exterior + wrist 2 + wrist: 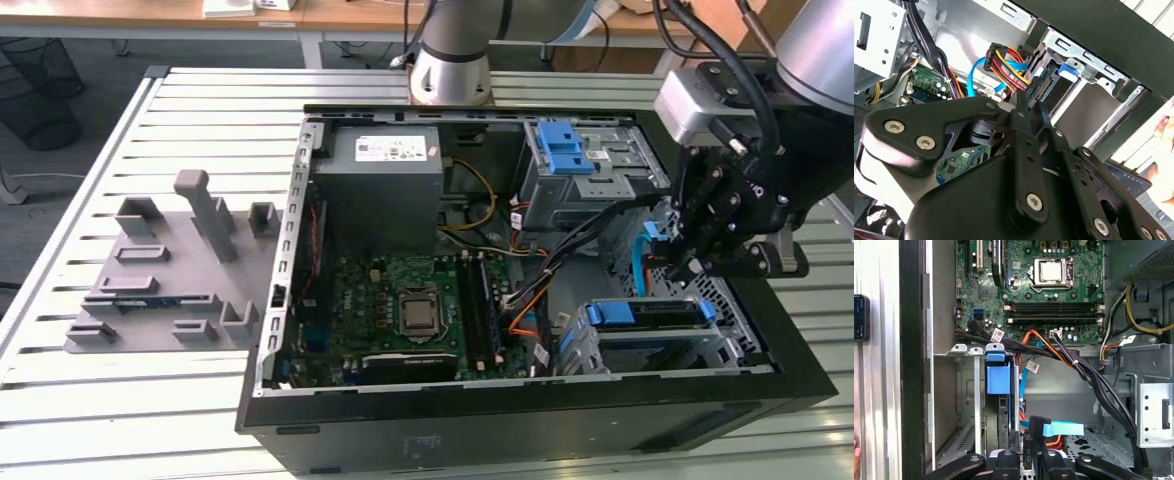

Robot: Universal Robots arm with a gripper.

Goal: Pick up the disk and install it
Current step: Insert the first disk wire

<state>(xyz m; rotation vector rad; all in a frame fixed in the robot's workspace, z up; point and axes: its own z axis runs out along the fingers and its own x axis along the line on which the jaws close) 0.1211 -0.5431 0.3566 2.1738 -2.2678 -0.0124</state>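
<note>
The claw (721, 262), fingers' state unclear, hovered above the drive bay at the exterior view's right; the disk (650, 316) already sat inside, seemingly installed.

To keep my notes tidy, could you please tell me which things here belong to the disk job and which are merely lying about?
Job: disk, in its blue carrier in the drive cage; gripper, near it.
Lying about: grey power supply box; motherboard; grey fixture block, to the exterior view's left of the case.
</note>
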